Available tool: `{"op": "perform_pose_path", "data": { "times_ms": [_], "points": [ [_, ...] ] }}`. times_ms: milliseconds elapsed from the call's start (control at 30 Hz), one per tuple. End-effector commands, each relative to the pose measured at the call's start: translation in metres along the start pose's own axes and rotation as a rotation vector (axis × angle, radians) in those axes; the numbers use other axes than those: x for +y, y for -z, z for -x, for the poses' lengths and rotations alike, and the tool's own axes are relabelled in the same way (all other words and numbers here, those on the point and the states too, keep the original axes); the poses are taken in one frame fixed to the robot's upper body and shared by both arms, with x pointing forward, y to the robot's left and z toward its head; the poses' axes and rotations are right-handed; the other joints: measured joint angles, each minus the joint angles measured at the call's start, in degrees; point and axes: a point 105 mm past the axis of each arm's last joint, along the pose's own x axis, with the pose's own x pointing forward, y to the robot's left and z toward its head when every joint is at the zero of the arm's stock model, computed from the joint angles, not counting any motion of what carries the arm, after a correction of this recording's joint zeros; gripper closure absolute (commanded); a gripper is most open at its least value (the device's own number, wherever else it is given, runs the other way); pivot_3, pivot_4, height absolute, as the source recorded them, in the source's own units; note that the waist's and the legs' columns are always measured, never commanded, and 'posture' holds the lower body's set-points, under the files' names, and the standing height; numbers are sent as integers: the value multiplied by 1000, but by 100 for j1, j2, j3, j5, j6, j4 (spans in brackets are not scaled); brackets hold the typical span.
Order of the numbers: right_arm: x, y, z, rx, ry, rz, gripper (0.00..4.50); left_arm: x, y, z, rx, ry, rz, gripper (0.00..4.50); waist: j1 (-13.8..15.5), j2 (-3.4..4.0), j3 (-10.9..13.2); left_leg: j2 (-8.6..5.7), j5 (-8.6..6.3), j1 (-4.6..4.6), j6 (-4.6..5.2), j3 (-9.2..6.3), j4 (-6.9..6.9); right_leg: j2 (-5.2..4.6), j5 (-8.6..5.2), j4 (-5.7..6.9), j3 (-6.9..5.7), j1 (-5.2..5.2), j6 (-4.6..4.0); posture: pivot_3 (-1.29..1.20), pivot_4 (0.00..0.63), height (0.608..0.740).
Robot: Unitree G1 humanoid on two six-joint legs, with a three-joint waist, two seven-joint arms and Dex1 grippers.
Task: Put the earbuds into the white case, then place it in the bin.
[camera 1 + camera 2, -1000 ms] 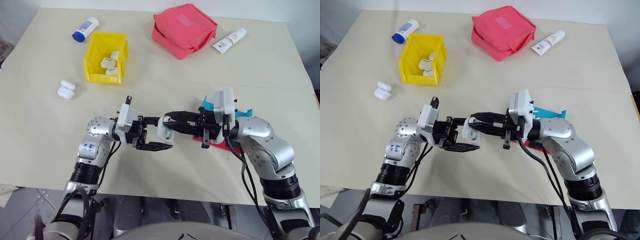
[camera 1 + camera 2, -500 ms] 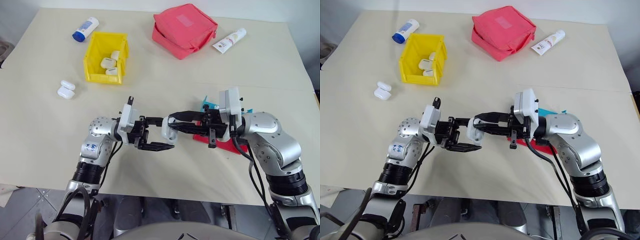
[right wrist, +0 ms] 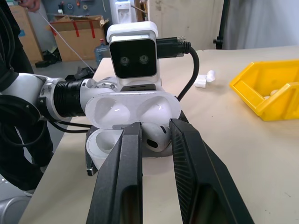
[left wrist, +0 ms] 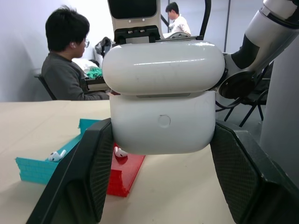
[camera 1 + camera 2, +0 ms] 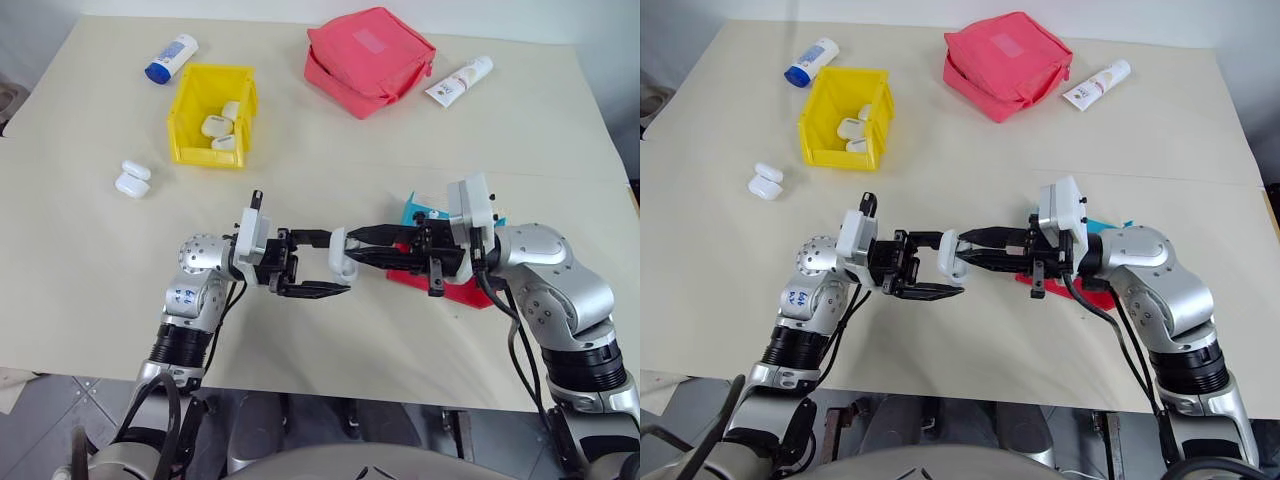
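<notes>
Rightward drift of right end effector [image 5: 362, 240] since earlier; it pinches an earbud [image 3: 154, 138] over the open white case [image 5: 340, 253], clamped steady by left end effector [image 5: 325, 265] for insertion.

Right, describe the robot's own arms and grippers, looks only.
Both arms are silver-grey metal with black ribbed bands lower down; the left carries small blue markings. Each wrist bears a white boxy camera block. The left gripper and right gripper each have two black fingers, long and tapered, with textured inner pads. Black cables loop along both forearms.
</notes>
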Motion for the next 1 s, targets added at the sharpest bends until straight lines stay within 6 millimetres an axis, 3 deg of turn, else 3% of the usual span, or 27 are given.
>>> {"op": "perform_pose_path", "data": {
  "times_ms": [33,300,533,1000],
  "points": [
    [11,11,-4,36,-60,-65,4006,13,-30,8,-107,-75,-130,1731,-3,0,0,0,0,0,0,0,0,0,0,0,0,0,0,0,150,740],
    [10,7,-15,56,-84,-45,4006,10,-27,6,-112,-51,-121,1731,-2,0,0,0,0,0,0,0,0,0,0,0,0,0,0,0,150,740],
    [6,-2,-18,72,-73,-1,1626,11,-22,10,-101,-58,-119,1731,-4,0,0,0,0,0,0,-1,0,-1,0,0,-1,-1,0,0,150,740],
    [-14,-30,-13,42,22,91,1626,7,-15,13,-85,-40,-91,1731,-4,0,0,-1,0,-1,0,-2,-1,-3,0,-1,-3,-1,0,0,150,740]
  ]
}}
